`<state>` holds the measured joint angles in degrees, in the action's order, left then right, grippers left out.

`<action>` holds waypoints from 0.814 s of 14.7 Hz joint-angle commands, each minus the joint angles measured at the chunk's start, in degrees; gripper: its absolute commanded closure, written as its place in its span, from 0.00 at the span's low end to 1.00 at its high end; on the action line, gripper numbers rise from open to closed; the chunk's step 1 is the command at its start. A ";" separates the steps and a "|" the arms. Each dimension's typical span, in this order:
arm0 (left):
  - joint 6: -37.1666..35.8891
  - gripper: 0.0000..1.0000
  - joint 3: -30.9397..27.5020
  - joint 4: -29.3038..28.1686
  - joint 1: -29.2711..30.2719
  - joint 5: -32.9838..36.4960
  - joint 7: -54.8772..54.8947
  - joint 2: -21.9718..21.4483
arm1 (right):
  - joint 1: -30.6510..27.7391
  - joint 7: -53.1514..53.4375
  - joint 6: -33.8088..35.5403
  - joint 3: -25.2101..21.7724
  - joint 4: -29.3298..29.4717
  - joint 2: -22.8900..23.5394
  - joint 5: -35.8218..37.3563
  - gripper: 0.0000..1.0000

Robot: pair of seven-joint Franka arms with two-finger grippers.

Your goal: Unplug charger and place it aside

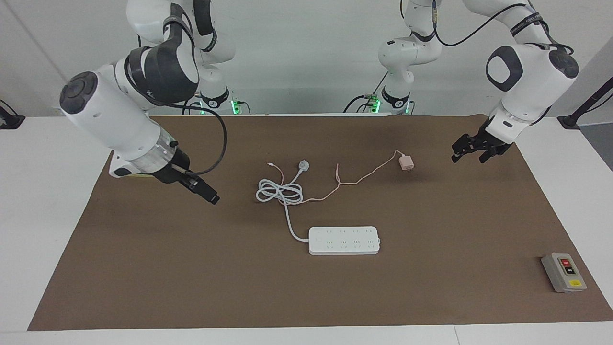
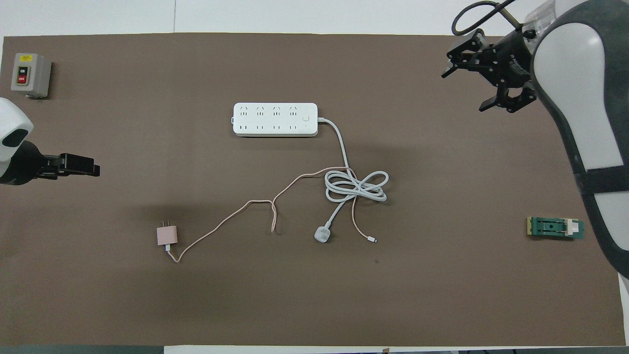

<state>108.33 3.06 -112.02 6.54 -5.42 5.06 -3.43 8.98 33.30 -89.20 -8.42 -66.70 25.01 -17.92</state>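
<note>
You see the power strip (image 1: 344, 240) with every socket bare. Your charger (image 1: 406, 163) lies unplugged, nearer the robots than the strip, toward the left arm's end. Left gripper (image 1: 471, 152) and right gripper (image 2: 479, 83) hang spread, holding nothing.

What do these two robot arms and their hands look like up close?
Both arms are glossy white rounded shells with dark grey or black joint caps and bands. Loose black cables loop along each arm. Green lights glow at the bases. The left hand and right hand are black, with two slim fingers, on black wrists.
</note>
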 commanded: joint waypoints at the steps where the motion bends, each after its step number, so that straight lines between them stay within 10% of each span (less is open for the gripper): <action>1: -6.52 0.00 0.80 5.92 -1.00 3.30 -7.93 -0.52 | -1.06 -14.61 1.48 0.42 -2.47 -3.82 4.89 0.00; 8: -16.92 0.00 2.38 14.11 -2.94 6.47 -12.18 -0.70 | -2.21 -36.88 9.73 0.42 -3.26 -10.59 14.14 0.00; 12: -18.40 0.00 2.47 15.68 -2.85 5.42 -12.35 -0.35 | -2.82 -38.65 10.01 0.50 -13.08 -19.80 16.23 0.00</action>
<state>92.43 5.59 -98.55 4.02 -0.30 -6.46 -4.39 6.65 -3.40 -78.00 -8.55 -70.79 12.04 -4.03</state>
